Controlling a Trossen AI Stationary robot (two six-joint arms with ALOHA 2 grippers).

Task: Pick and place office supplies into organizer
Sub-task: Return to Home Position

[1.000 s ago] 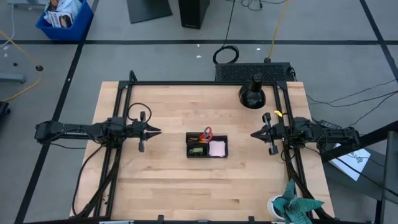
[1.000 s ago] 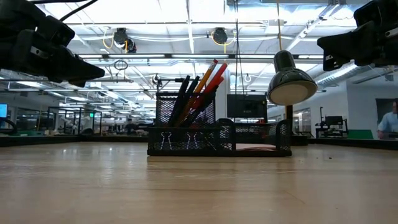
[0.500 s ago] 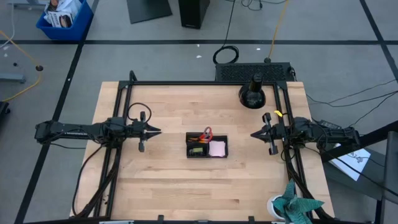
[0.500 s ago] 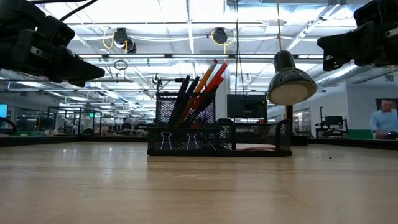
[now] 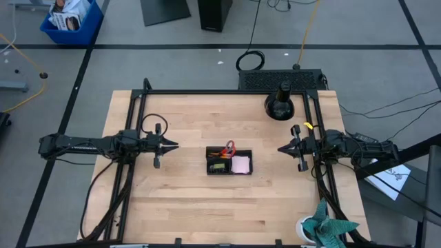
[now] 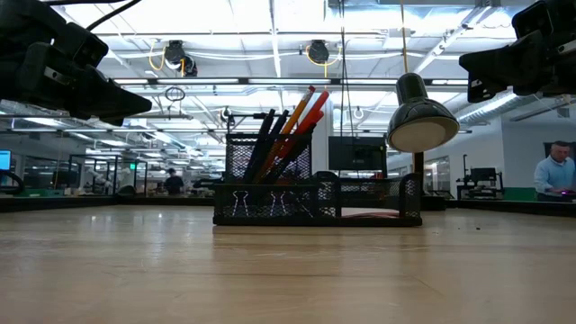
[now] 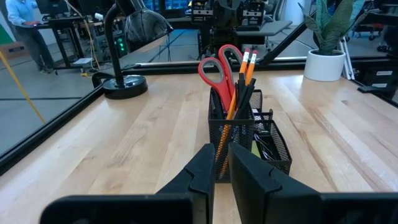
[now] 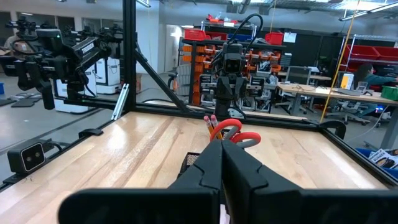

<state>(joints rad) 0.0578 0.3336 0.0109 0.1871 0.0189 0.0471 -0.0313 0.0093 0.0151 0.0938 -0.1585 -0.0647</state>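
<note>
L gripper [image 5: 173, 145]: slightly open, empty, left of organizer [image 6: 369, 202].
R gripper [image 5: 281, 148]: clenched, empty, right side.
Organizer: light stiff mesh, prob. slides; pinch wall.

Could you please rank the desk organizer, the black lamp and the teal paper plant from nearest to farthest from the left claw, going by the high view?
1. Nearest: the desk organizer, mid-table, just ahead of the left claw.
2. Next: the black lamp, at the table's top edge, right of centre.
3. Farthest: the teal paper plant, at the bottom right corner.
</note>
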